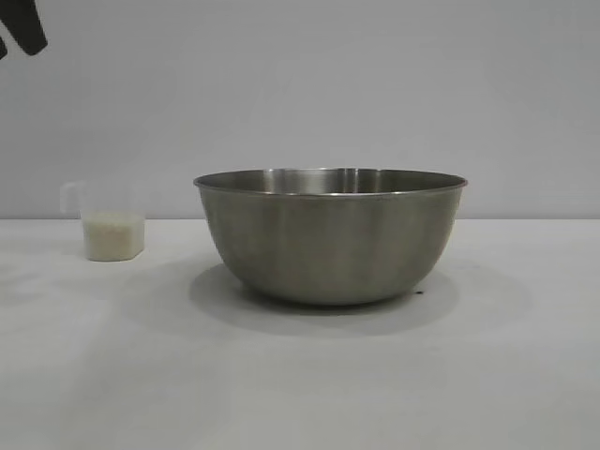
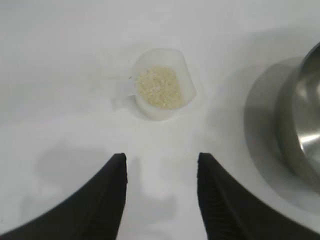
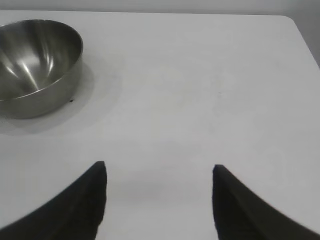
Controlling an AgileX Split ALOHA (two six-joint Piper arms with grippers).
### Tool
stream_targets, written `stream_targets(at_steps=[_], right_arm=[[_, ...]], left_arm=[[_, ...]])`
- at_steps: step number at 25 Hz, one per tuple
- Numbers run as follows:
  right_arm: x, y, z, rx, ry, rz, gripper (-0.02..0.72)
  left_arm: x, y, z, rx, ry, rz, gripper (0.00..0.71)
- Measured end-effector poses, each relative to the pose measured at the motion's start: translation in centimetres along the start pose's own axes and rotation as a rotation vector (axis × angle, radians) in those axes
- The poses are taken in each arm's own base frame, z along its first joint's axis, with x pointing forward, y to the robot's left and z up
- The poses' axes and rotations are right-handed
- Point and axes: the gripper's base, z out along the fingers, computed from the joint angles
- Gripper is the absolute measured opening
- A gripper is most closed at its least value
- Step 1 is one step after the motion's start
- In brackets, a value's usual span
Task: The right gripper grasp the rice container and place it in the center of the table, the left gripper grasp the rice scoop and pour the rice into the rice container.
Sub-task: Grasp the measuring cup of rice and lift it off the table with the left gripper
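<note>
1. The left end effector (image 2: 161, 167) hangs above the desk (image 1: 300, 394) with its fingers apart and nothing between them, lined up on the scoop (image 2: 162, 85), apparently ready to grasp it.
2. The scoop stands upright near the desk's left edge, rice (image 2: 159, 88) inside, its handle turned away from the bowl (image 1: 330, 234).
3. The bowl sits mid-desk, so it looks already placed, awaiting the pour.
4. The right end effector (image 3: 159, 172) waits apart and empty, well clear of the bowl, towards the desk's right side.
</note>
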Motion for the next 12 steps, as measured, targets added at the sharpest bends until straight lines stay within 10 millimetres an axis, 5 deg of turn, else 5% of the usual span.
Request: stream_targets(at_steps=[12], right_arm=[[0.0, 0.0, 0.0, 0.0, 0.0, 0.0, 0.435]], left_arm=[[3.6, 0.7, 1.0, -0.089, -0.077, -0.025, 0.328]])
